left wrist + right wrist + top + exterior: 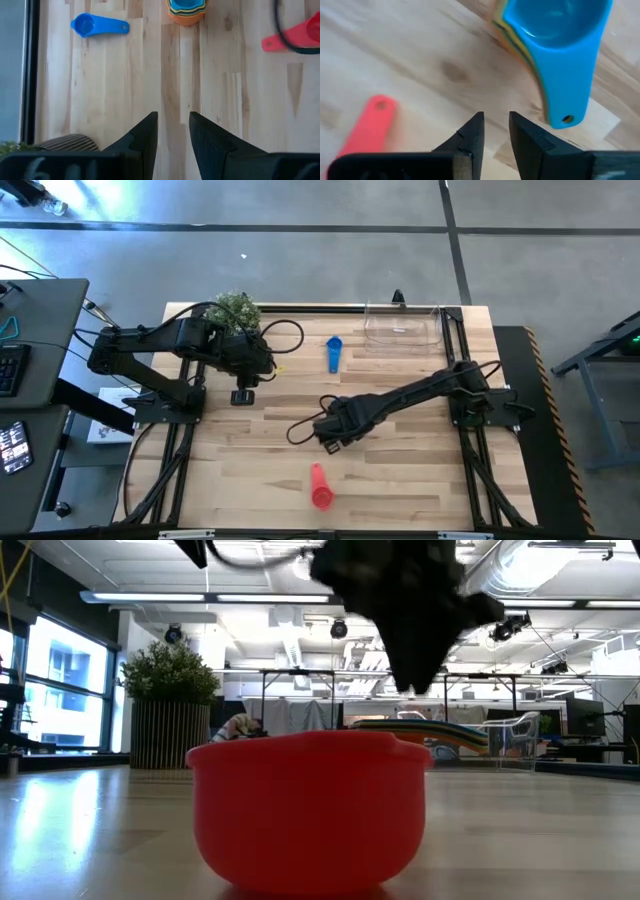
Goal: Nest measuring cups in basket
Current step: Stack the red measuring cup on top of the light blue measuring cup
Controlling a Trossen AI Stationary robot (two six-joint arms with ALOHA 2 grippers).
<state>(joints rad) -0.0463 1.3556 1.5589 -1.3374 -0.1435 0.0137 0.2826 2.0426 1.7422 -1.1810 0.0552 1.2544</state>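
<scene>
Two arms worked over the table (400, 480): the right gripper (331, 442), jaws narrowly parted and empty, hung at centre frame near the nested stack of cups (555, 45), while the left gripper (243, 396), also narrowly parted, waited at left. The clear basket (403, 328) sat upper right, the blue cup (334, 352) upper centre, the red cup (320, 488) at bottom. Nesting looked unfinished; next the red cup probably needed gripping; no writing was legible.

bright, even ceiling light | faint shadows | right wrist view blurred
</scene>
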